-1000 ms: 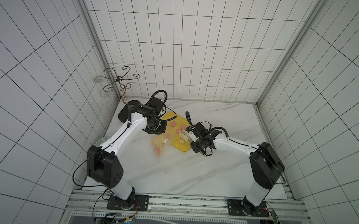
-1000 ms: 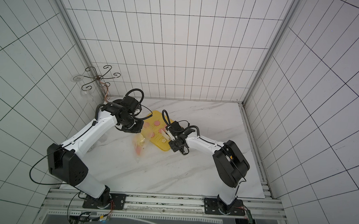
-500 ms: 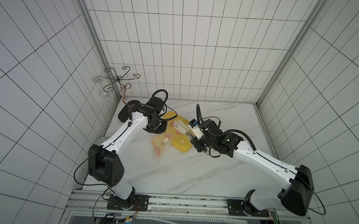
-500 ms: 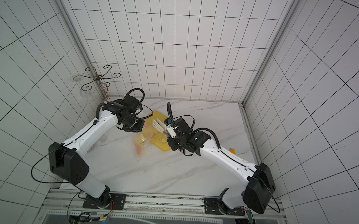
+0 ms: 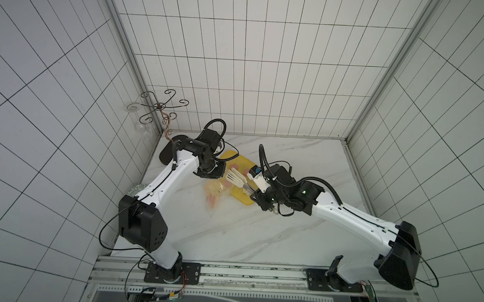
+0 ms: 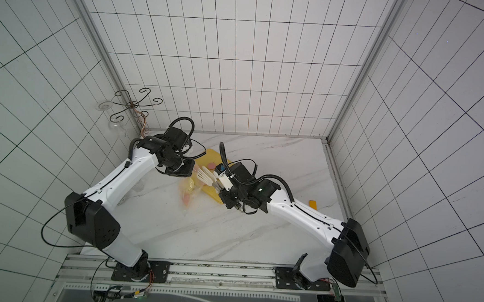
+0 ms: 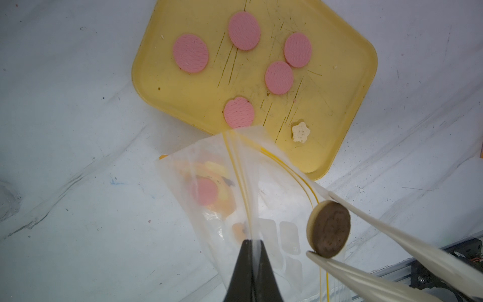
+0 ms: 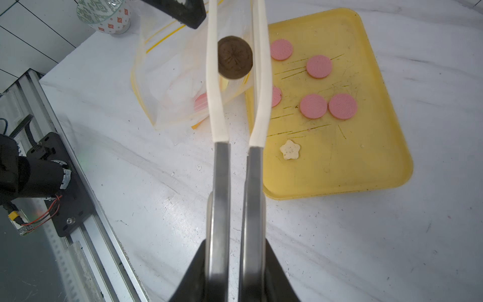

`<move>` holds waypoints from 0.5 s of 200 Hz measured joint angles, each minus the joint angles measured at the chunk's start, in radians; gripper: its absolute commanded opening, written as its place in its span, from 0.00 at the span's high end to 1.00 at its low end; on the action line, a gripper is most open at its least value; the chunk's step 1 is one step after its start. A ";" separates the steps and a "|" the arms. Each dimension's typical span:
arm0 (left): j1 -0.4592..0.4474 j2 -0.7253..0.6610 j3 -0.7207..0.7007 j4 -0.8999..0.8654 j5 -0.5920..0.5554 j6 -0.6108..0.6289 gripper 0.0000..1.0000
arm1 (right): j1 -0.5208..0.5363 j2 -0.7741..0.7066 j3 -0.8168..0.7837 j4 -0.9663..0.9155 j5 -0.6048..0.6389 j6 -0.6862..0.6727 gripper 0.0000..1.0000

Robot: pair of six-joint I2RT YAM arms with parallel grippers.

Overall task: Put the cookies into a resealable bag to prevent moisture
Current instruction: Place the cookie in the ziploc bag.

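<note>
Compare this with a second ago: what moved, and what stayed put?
The right gripper, jaws shut on the tongs, swung from over the tray toward the bag, with the brown cookie pinched in the tongs; it also rose. The left gripper stayed shut on the bag's edge; tray unmoved.

This looks like a robotics lab cell dressed as a kitchen corner. White tiled wall panels [image 5: 239,72] in metal frames box in a white marble-look tabletop [image 5: 230,236]. Two white-and-black robot arms [image 5: 165,181] stand on an aluminium rail [image 5: 257,274] at its front edge, with bare wiring and circuit boards [image 5: 168,295] below. A curled dark wire stand [image 5: 160,107] fills one corner.
</note>
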 measured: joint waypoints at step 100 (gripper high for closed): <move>0.000 0.000 0.000 0.000 0.003 0.001 1.00 | -0.003 0.011 0.009 0.002 0.018 -0.012 0.50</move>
